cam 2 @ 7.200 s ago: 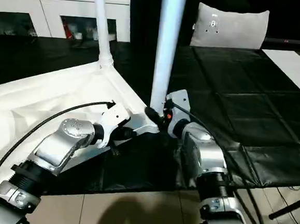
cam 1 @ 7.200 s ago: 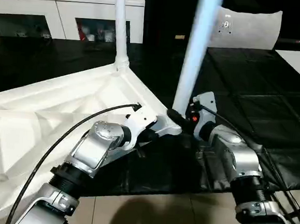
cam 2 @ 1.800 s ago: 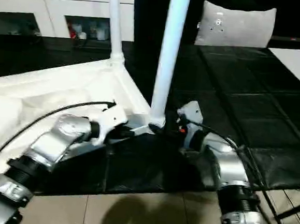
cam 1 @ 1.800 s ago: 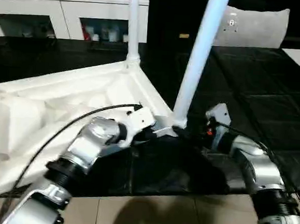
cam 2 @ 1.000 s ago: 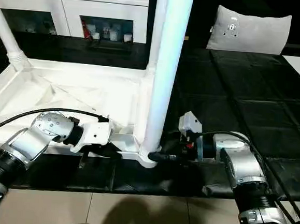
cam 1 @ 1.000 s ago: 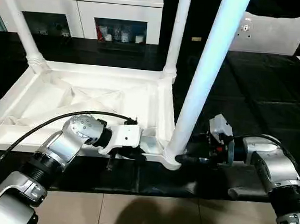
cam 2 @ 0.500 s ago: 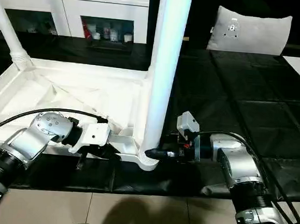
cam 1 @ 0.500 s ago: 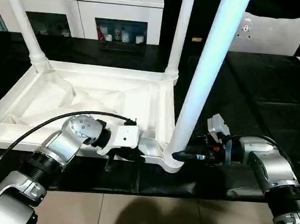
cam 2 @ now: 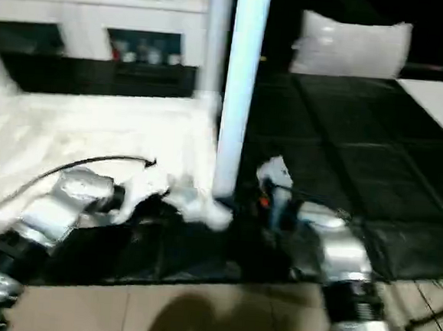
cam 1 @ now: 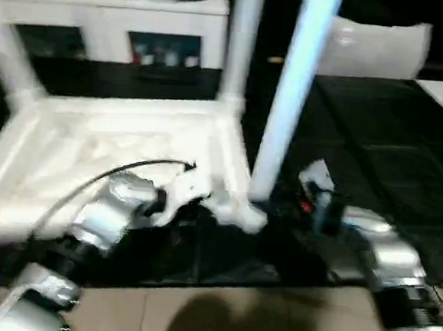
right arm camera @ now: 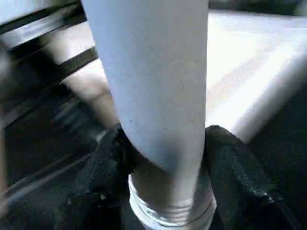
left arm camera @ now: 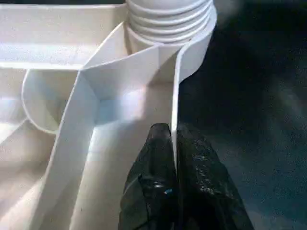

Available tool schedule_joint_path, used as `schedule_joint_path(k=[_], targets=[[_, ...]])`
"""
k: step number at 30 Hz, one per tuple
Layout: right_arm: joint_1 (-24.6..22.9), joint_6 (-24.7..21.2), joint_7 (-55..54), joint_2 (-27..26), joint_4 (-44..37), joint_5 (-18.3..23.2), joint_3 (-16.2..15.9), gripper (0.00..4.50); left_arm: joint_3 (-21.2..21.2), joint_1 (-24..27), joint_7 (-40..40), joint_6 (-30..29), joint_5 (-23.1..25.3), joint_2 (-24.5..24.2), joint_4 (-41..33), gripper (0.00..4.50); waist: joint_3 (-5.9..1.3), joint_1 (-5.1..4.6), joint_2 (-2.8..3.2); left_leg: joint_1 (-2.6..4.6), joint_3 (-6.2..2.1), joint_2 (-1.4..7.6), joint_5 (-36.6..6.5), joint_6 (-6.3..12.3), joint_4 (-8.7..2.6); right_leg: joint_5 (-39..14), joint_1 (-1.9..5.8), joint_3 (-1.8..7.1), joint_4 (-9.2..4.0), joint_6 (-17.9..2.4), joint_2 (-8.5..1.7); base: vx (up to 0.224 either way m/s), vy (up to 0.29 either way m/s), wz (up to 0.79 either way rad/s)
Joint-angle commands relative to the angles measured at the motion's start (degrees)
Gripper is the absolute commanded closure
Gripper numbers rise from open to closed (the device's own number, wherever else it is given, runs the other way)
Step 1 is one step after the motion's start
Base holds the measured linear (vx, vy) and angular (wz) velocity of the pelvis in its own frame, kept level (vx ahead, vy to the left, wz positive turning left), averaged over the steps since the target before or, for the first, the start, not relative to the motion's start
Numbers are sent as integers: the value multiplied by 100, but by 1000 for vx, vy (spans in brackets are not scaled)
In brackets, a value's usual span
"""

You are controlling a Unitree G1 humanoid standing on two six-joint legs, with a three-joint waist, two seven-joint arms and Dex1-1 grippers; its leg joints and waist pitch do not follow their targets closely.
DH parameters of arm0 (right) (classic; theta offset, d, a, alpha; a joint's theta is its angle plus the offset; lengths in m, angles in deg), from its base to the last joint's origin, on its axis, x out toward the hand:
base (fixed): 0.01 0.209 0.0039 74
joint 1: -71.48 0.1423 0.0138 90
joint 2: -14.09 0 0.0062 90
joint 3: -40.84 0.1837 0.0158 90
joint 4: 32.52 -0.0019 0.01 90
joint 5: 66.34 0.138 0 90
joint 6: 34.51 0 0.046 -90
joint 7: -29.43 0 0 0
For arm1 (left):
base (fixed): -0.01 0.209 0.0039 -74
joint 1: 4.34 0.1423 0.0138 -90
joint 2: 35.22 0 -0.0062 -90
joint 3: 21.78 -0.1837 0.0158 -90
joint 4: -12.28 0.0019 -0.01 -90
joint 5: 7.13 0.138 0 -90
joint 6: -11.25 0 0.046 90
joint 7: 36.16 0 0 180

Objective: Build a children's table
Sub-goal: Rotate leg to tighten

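Note:
The white tabletop (cam 1: 93,140) lies upside down, ribs up, on the black mat. A long white leg (cam 1: 293,87) stands in its near corner socket (left arm camera: 168,24), and two more legs (cam 1: 242,44) stand at the far corners. My left gripper (left arm camera: 173,141) is shut on the thin rim wall just short of that socket, one finger on each side. My right gripper (right arm camera: 163,148) is closed around the base of the near leg (right arm camera: 158,86), its black fingers (right arm camera: 103,167) pressing both sides just above the threaded collar.
A white cabinet (cam 1: 102,18) with glass doors stands behind the tabletop. A grey cushion (cam 1: 376,47) leans at the back right. The black mat (cam 1: 378,132) stretches to the right, and tiled floor (cam 1: 217,318) lies in front of its near edge.
The head view has swung and blurred. My right gripper's fingers have closed in on the leg's base. The left gripper keeps its hold on the rim.

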Motion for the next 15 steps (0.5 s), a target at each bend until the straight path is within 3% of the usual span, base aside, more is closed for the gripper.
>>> schedule_joint_path(k=[1, 3, 6, 8, 9, 15], targets=[[168, -261, -665, -528, 143, -50, -248, 255, -57, -134, -525, -290, -156, 576, -360, 450, -364, 36, -64, -35, -35, 36, -1240, 82, -397, -2918, 304, 200, -628, -361, -353, 0, 0, 0], [238, -257, -1244, -772, 281, -208, -198, 255, 63, -251, -964, -452, -124, 892, -232, 450, -373, -56, -58, -52, -23, 26, -1140, 159, -379, -2637, 291, 212, -611, -484, -336, 0, 0, 0], [353, -277, -1895, -1063, 535, -208, 8, 255, 98, -421, -1577, -511, 81, 1193, -25, 450, -387, -81, -70, -39, -4, 20, -1073, 260, -362, -2465, 276, 228, -606, -553, -323, 0, 0, 0], [335, -163, -1828, -1103, 512, -204, 13, 199, 78, -439, -1644, -518, 137, 1237, -22, 450, -399, -52, -56, -31, 2, 32, -1007, 299, -359, -2344, 275, 232, -601, -569, -330, 0, 0, 0], [284, -13, -1758, -1128, 417, -231, 25, 185, 57, -429, -1670, -564, 209, 1259, -76, 450, -407, -23, -41, -68, -4, 53, -866, 355, -370, -1922, 300, 245, -547, -662, -322, 0, 0, 0], [126, 241, -1154, -746, 122, -86, 63, 136, -4, -388, -1559, -346, 340, 898, -35, 450, -404, 34, -28, -67, 5, 80, -872, 436, -374, -1495, 318, 265, -508, -862, -335, 0, 0, 0]])
